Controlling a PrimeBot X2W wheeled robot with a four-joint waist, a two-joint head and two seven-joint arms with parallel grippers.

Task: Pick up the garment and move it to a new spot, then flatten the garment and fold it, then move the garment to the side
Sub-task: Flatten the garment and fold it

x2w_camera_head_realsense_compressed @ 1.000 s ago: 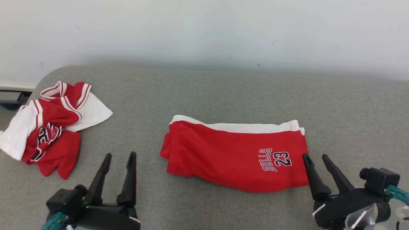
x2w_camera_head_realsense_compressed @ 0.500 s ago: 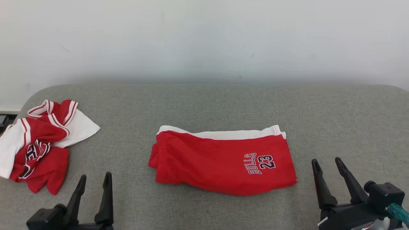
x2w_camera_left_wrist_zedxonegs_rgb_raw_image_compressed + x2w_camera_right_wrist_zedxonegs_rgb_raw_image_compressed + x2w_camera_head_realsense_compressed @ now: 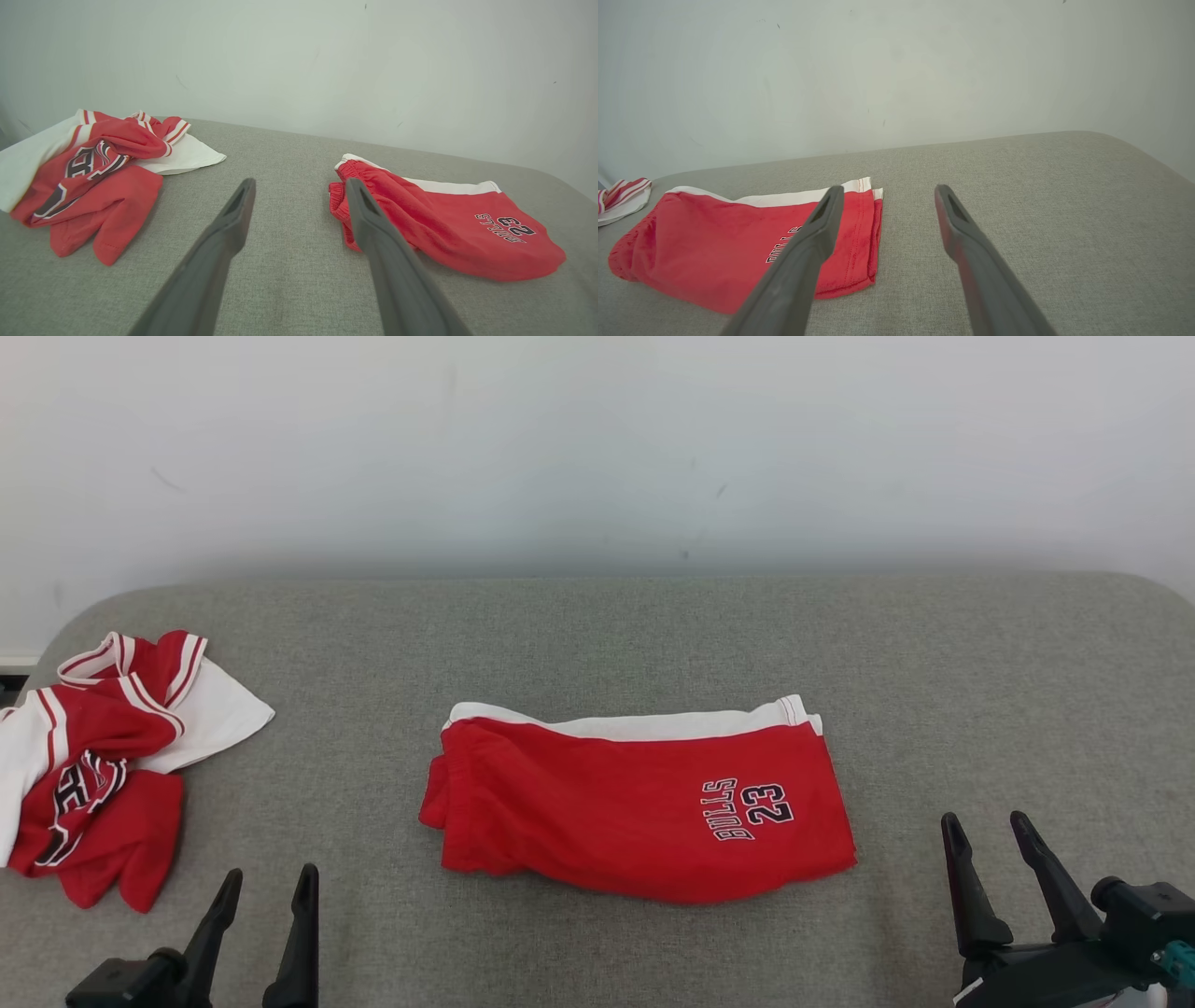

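Lying folded at the centre of the head view, the red garment [image 3: 644, 807] rests on the grey surface [image 3: 597, 635]; its dark lettering [image 3: 747, 807] reads "BULLS 23", sideways. The left wrist view shows its gathered waistband [image 3: 337, 205], the right wrist view its stacked hems [image 3: 866, 242]. A crumpled jersey [image 3: 93, 775] at left bears a crest [image 3: 79, 789], possibly a letter. The left end effector [image 3: 270, 875] and right end effector [image 3: 985, 821] stand wide, empty.

Crumpled jersey [image 3: 84, 775], head view, 9 o'clock: left part cut by the picture's edge; crest lettering folded in, unreadable. Left gripper [image 3: 271, 874] at 7 o'clock and right gripper [image 3: 985, 819] at 5 o'clock: bodies cut by the bottom edge. Folded shorts [image 3: 714, 252], right wrist view: lettering partly hidden behind one of the fingers [image 3: 803, 252]; lower layers hidden.
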